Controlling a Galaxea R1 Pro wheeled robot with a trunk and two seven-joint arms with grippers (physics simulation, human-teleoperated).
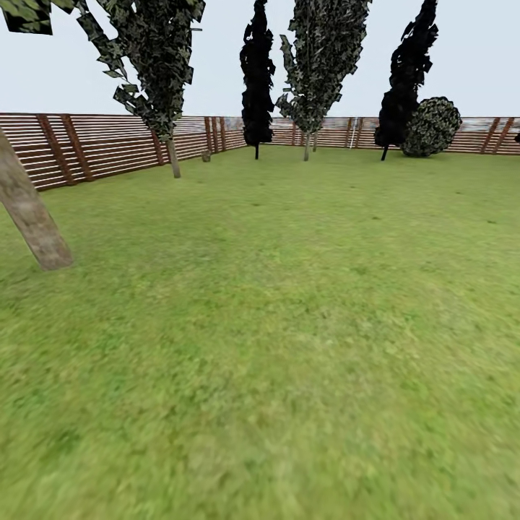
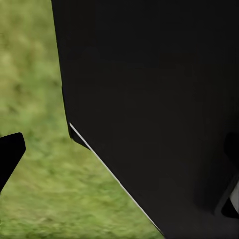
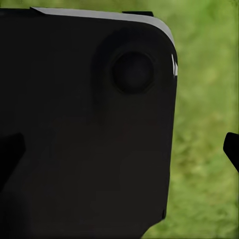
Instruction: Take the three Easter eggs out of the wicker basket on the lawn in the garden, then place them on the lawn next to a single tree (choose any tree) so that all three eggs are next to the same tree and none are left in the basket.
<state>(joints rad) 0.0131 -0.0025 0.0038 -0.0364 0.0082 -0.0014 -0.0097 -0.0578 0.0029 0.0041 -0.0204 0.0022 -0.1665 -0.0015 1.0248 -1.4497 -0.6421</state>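
Driving across the lawn (image 1: 289, 347) right now, and from the head view I've got open grass, the slat fence (image 1: 108, 144) along the back, and a thick pale trunk of a tree (image 1: 32, 217) close on my left. More trees further off, plus a round bush (image 1: 431, 126) by the far fence. No basket or eggs anywhere I can see yet, so I can't say where they are.

Both wrist views mostly give me a big black body panel (image 2: 159, 99) with blurry grass beside it. A dark fingertip (image 2: 10, 152) pokes in on the left wrist cam, one on the right too (image 3: 231, 147), but I honestly can't tell how far either hand is open, or whether it's holding anything.

My guess for the eggs: light, smooth, rounded, so likely slippery. I'd pinch across the middle, gently.
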